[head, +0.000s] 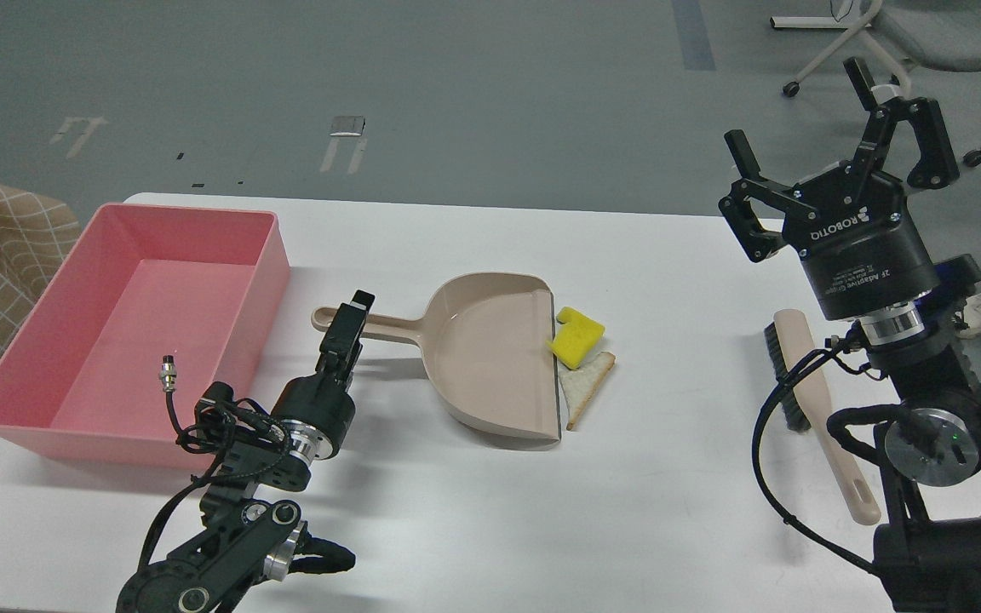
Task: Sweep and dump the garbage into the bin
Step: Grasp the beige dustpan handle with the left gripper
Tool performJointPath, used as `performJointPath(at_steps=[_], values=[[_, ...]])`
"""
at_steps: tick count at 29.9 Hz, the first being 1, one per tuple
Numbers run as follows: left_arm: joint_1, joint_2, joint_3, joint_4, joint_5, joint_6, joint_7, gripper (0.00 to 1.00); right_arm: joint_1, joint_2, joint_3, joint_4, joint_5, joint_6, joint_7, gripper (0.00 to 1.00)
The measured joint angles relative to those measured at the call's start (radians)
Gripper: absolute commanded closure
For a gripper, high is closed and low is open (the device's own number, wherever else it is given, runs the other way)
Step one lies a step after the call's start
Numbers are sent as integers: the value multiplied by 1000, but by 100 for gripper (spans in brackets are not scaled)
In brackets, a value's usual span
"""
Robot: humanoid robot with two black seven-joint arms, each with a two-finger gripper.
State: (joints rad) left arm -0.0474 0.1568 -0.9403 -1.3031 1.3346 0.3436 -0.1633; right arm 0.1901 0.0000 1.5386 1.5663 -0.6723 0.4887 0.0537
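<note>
**Light scraps at the dustpan lip, brush lying free**

Head view: the garbage sits on the white table (pixel 456 528), just off the straight lip of the beige dustpan (pixel 490 358). The yellow sponge chunk (pixel 577 337) touches the lip and partly overlaps the white bread slice (pixel 586 385), which lies flat beside the same edge. Both look very light and soft; the bread probably crumbles or folds if pinched, and either piece could skid away from a hard push, so sweeping suits them better than grasping. The dustpan looks like stiff, smooth plastic that may slide on the table; its long handle, pointing left, is the natural hold. The left claw (pixel 352 319) is at that handle, end-on and dark, so I cannot tell whether it grips or only hovers. The pink bin (pixel 31 358) stands at the left, near the handle end, and looks empty. The right claw (pixel 814 128) is raised with fingers spread wide, holding nothing. Below it lies the brush (pixel 814 400), bristles to the left; its stiff, slim handle is the place to take it. The right arm's own cable loop hangs close to that brush and may crowd the approach.
</note>
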Motion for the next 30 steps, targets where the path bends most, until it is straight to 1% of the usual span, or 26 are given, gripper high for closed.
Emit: performJointPath(at_steps=[4, 9, 21, 22, 27, 30], values=[[-7, -7, 1, 37, 0, 0, -1, 2, 4, 0, 0, 0, 0, 0, 0, 0], [-53, -20, 2, 99, -5, 0, -1, 2, 5, 0, 0, -1, -1, 0, -1, 0], [-95, -33, 1, 125, -4, 2, -2, 2, 6, 0, 15, -9, -1, 0, 0, 0], [-95, -34, 2, 127, -2, 3, -9, 2, 6, 0, 16, -9, -1, 0, 0, 0], [-97, -24, 54, 131, 0, 8, -84, 3, 6, 0, 17, -3, -1, 0, 0, 0], [-98, -21, 75, 140, 0, 20, -98, 4, 6, 0, 17, -2, 0, 0, 0, 0]])
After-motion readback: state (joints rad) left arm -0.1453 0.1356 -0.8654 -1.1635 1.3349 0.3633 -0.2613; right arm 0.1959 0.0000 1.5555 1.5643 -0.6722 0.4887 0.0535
